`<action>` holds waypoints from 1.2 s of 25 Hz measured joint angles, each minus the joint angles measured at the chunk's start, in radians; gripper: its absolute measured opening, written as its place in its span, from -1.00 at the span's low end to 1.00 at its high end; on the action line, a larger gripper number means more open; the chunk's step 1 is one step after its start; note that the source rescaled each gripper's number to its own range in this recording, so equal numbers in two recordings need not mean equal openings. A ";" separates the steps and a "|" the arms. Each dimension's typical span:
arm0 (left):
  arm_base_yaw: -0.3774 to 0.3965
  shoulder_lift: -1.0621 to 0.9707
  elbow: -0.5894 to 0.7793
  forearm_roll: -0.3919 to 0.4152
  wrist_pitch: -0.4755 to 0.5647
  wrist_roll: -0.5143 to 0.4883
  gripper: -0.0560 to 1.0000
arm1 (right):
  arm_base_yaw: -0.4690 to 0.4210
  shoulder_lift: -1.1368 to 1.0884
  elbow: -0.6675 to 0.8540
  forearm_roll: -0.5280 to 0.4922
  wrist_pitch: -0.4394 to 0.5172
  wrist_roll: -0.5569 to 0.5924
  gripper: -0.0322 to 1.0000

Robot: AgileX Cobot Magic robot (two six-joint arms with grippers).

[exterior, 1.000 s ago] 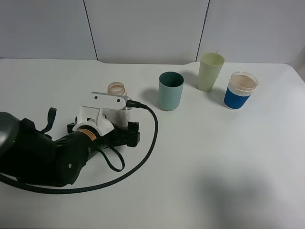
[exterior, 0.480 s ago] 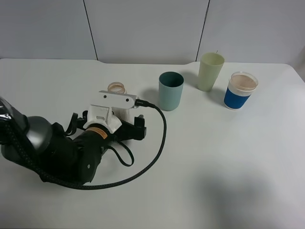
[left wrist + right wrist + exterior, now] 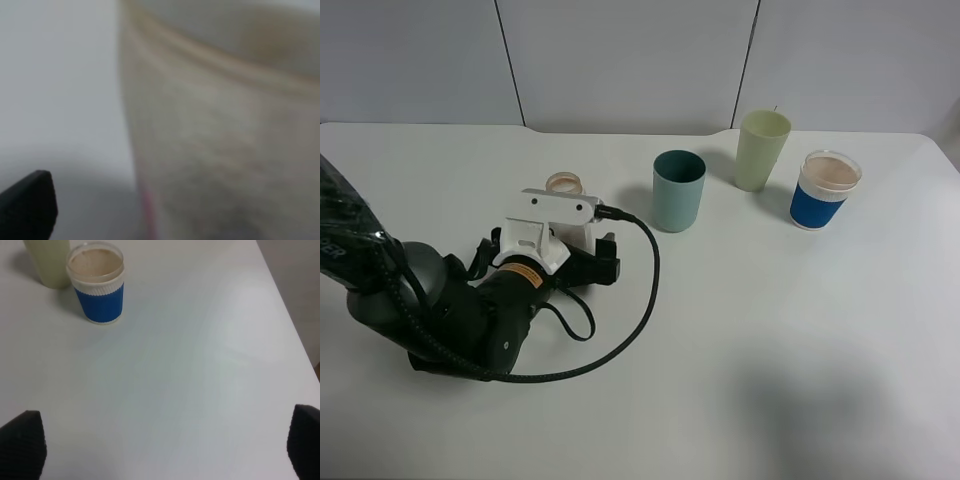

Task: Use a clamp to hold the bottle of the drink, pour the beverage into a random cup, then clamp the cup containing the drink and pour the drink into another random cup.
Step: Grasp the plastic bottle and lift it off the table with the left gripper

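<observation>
Rightward, open table (image 3: 200, 365) to its edge under wide right gripper (image 3: 162, 445); left gripper (image 3: 568, 222) wide, close to bottle (image 3: 563, 184).

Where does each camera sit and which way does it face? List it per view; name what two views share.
Exterior high: mounted high, looking down on the white table; shows the left arm, bottle, teal cup, pale cup, blue-banded cup.
Left wrist: on the left arm, close to the blurred bottle; one dark fingertip shows.
Right wrist: above the table's right end, looking down at the blue-banded cup; both fingertips show, wide apart.
Shared: exterior high and right wrist both show the blue-banded cup.
</observation>
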 joint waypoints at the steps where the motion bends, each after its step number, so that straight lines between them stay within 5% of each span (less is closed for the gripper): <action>1: 0.000 0.000 0.000 0.002 0.000 -0.001 1.00 | 0.000 0.000 0.000 0.000 0.000 0.000 0.76; 3: 0.000 0.000 0.000 0.003 0.000 -0.003 0.95 | 0.000 0.000 0.000 0.000 0.000 0.000 0.76; 5: 0.000 0.000 0.000 0.004 0.000 -0.003 0.65 | 0.000 0.000 0.000 0.000 0.000 0.000 0.76; 9: 0.000 0.000 -0.001 0.022 0.007 -0.002 -0.72 | 0.000 0.000 0.000 0.000 0.000 0.000 0.76; 10: 0.000 0.000 -0.002 0.031 0.007 -0.001 -0.89 | 0.000 0.000 0.000 0.000 0.000 0.000 0.76; 22: 0.000 0.000 -0.002 0.044 0.012 0.037 -0.83 | 0.000 0.000 0.000 0.000 0.000 0.000 0.76; 30: 0.000 -0.081 -0.001 -0.066 0.064 0.329 -0.83 | 0.000 0.000 0.000 0.000 0.000 0.000 0.76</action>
